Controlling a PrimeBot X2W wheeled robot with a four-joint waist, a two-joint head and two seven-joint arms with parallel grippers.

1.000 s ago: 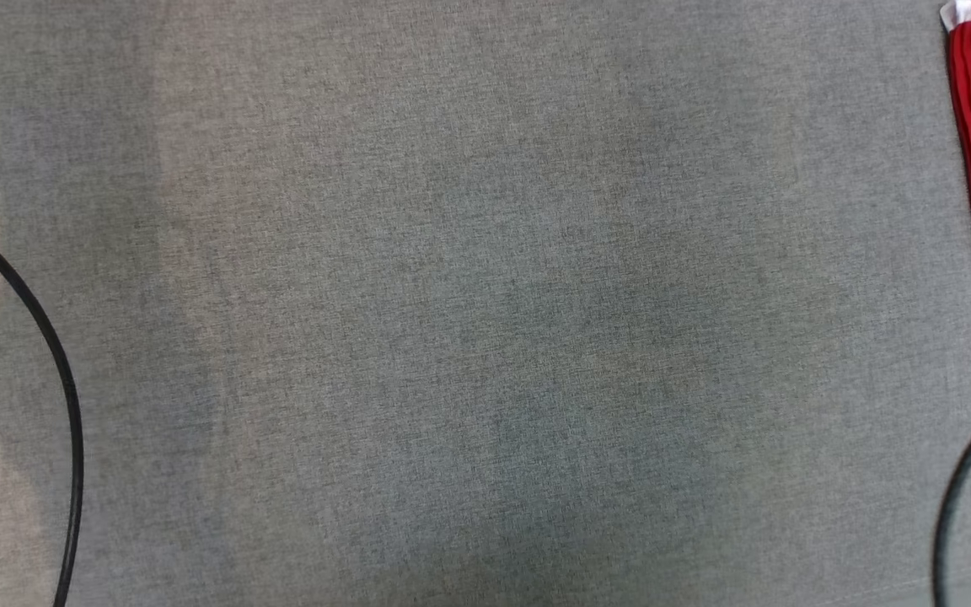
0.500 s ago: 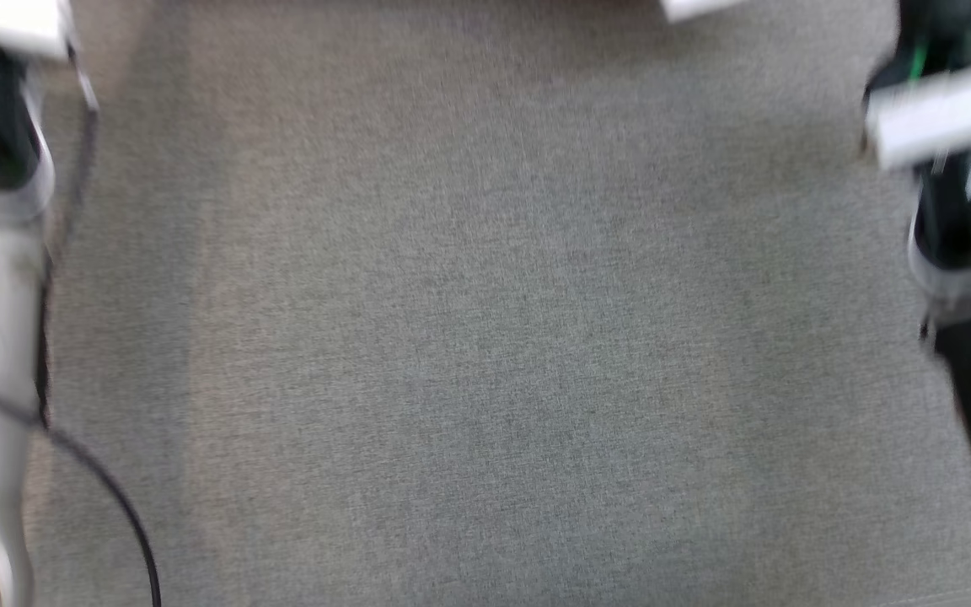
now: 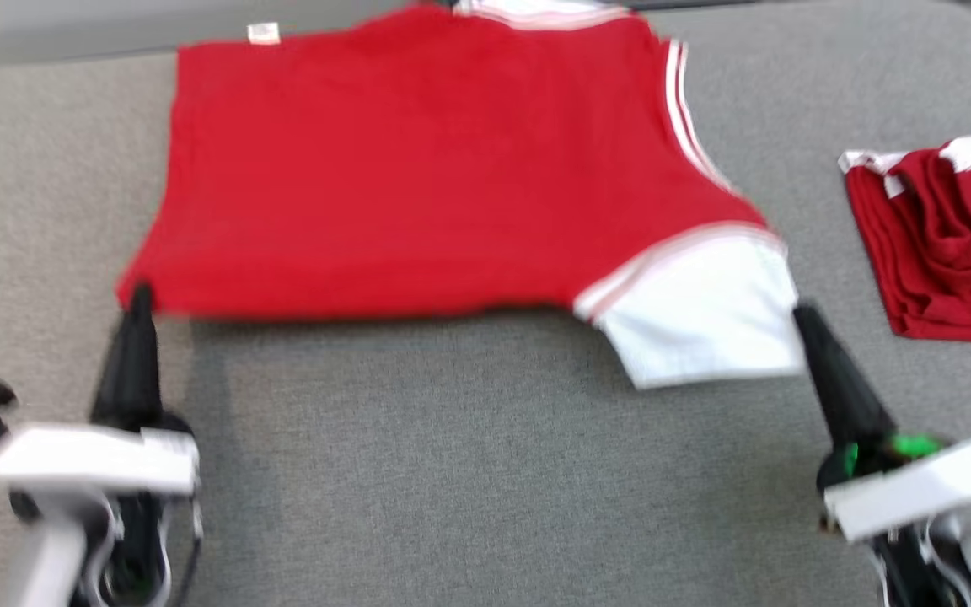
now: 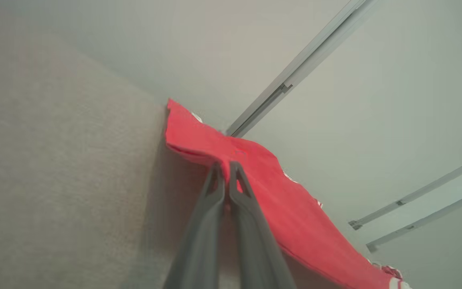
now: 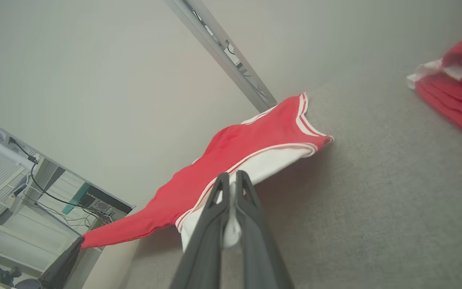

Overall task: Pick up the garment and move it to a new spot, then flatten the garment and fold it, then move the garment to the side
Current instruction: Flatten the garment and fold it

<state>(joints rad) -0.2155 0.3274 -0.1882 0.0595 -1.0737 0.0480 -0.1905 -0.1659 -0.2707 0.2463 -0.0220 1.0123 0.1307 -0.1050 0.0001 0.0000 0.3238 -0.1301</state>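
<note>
Left pincer point(image 3: 142, 295) and right pincer point(image 3: 802, 316) are clamped shut, well apart, both pointing forward.

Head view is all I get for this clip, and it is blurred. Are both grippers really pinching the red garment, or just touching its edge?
Observer: The left wrist view shows the left gripper shut on the red garment, with cloth pinched right at the fingertips.
Operator: And the right one?
Observer: The right wrist view shows the right gripper shut on the garment's white sleeve, with white cloth bulging between its fingers.
Operator: Is the held edge lying flat?
Observer: No. In the right wrist view, that edge hangs above the grey surface with shadow beneath it.
</note>
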